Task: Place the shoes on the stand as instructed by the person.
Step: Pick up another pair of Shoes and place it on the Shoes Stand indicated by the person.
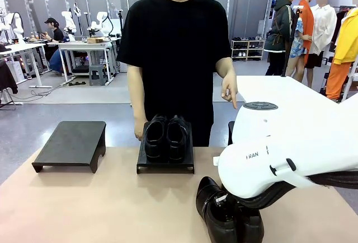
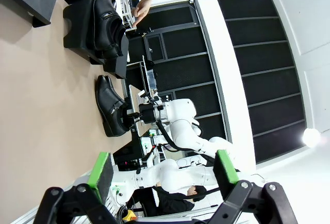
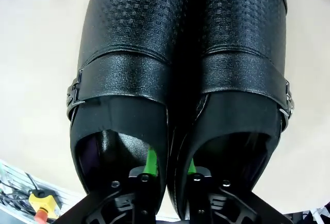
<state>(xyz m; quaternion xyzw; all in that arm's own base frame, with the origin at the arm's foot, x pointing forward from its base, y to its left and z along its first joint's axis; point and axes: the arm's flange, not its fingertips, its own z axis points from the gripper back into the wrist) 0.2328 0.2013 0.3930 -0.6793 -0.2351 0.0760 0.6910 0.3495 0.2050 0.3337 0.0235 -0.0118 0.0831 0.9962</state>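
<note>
One pair of glossy black shoes (image 1: 166, 136) sits on the middle black stand (image 1: 165, 166). A second pair (image 1: 224, 215) (image 3: 175, 64) lies side by side on the table at the front right, also seen in the left wrist view (image 2: 109, 105). My right gripper (image 3: 170, 166) reaches into this pair from the heel end. One green-padded finger is inside each shoe, and the two adjoining inner walls are pinched between them. My left gripper (image 2: 162, 175) hangs open in the air, holding nothing. The person's hand (image 1: 229, 93) points down at the far right.
A bare black stand (image 1: 72, 142) sits at the table's left. A third stand (image 1: 231, 132) peeks out behind my right arm (image 1: 291, 148), below the pointing finger. The tan table (image 1: 84, 209) has free room at the front left.
</note>
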